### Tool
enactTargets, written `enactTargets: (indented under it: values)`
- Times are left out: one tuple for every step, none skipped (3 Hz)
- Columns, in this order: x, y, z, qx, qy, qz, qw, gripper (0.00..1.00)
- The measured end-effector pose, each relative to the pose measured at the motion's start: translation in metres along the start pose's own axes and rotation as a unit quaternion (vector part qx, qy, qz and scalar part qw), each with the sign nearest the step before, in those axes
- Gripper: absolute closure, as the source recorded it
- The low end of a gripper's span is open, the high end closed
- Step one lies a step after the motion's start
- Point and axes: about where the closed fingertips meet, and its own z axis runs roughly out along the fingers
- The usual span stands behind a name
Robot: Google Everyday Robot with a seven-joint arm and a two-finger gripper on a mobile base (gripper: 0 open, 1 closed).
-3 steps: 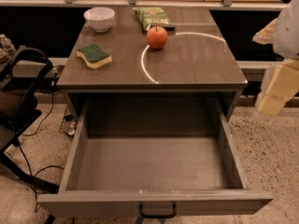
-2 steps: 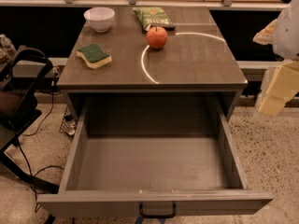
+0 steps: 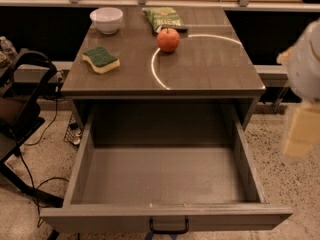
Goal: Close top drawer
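Only the gripper shifted since earlier: top drawer (image 3: 165,176) open, gripper (image 3: 300,133) right of tabletop (image 3: 210,64), state unclear.

Grey top drawer (image 3: 165,179), black handle (image 3: 169,227); red apple (image 3: 168,39), green sponge (image 3: 101,59), white bowl (image 3: 106,20); cream gripper (image 3: 301,129) at the right edge.

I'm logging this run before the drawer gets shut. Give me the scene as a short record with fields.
drawer: wide grey top drawer, pulled far out toward the camera
handle: small black loop handle, centre of the front panel
gripper: pale gripper, at right edge, apart from the drawer
cabinet top: white bowl, green-topped sponge, red apple, green snack bag
task state: not yet closed
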Motion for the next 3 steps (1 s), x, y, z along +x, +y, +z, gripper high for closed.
enactTargets:
  values:
    - [0.044, 0.043, 0.024, -0.005, 0.024, -0.004, 0.9997, 0.00]
    - [0.078, 0.084, 0.037, -0.005, 0.032, 0.003, 0.9995, 0.00]
    - [0.076, 0.172, 0.054, -0.009, -0.023, 0.030, 0.9992, 0.24]
